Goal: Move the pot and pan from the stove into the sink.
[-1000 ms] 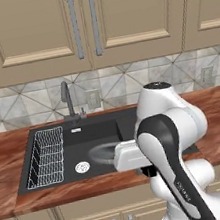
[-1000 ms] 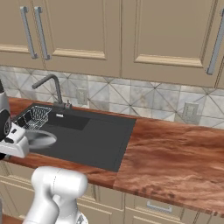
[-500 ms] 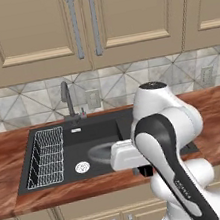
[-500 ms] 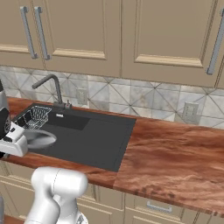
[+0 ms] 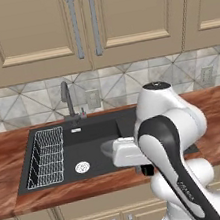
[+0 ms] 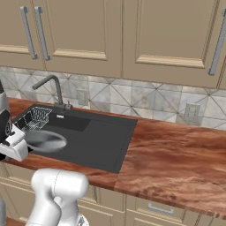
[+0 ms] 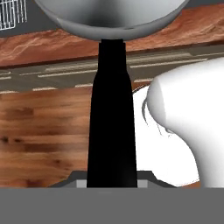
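Gripper (image 7: 111, 177) is clamped on the black handle (image 7: 111, 109) of the pan (image 6: 44, 141); in the hand view the handle runs up the centre of the frame from between the fingers to the silver bowl at the top edge. In the right base view the pan sits at the left-centre of the frame, held over the left half of the sink (image 6: 95, 139), bowl roughly level, next to the white wire rack (image 6: 35, 118) at upper left of the basin. In the left base view the pan (image 5: 110, 147) shows just left of the arm's forearm, mid-frame, over the basin floor to the right of the drain (image 5: 82, 167); the faucet (image 5: 68, 101) is behind it against the tile. I can't tell from these angles whether the pan bottom is touching the basin or hanging just above it; my read is that it's a little above. Progress as I judge it: pan is off the stove and over the sink but not released, so that half is nearly done and not closed out. What's left: lower it, open the jaws, back out. The basin otherwise holds just the rack, so I'd count the pot as still to do, with a drive back to the stove for it.
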You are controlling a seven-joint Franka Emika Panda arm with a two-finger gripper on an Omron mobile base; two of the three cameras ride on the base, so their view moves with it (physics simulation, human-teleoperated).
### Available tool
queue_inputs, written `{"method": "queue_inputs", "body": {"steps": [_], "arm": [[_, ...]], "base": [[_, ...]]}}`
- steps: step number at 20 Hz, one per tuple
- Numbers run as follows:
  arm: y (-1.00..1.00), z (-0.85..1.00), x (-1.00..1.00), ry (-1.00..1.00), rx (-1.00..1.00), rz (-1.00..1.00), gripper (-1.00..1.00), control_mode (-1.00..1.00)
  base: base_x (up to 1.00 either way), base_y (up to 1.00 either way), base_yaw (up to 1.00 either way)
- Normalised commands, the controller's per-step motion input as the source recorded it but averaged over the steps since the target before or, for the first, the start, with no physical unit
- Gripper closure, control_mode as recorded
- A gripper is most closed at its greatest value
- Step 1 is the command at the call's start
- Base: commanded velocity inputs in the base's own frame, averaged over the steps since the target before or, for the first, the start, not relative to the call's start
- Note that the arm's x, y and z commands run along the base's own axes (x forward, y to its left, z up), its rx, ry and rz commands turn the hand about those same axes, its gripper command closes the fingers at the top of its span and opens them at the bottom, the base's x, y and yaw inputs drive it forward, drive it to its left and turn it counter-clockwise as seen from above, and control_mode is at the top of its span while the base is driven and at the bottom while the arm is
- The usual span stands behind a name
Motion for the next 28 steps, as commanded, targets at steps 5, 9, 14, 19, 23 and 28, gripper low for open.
{"method": "queue_inputs", "body": {"steps": [5, 9, 14, 19, 23, 28], "arm": [[0.03, 0.00, 0.12, 0.07, -0.13, -0.20, 1.00, -1.00], [0.08, 0.00, 0.16, 0.15, -0.21, -0.17, 1.00, -1.00], [0.05, 0.00, 0.07, 0.07, -0.10, -0.05, 1.00, -1.00], [0.00, -0.02, -0.14, -0.02, -0.15, 0.16, 1.00, -1.00], [0.00, 0.00, -0.09, -0.04, -0.18, 0.19, 1.00, -1.00], [0.00, 0.00, -0.01, -0.03, -0.04, 0.08, 1.00, -1.00]], "base": [[0.00, 0.00, 0.00], [0.00, 0.00, 0.00], [0.00, 0.00, 0.00], [0.00, 0.00, 0.00], [0.00, 0.00, 0.00], [0.00, 0.00, 0.00]]}}
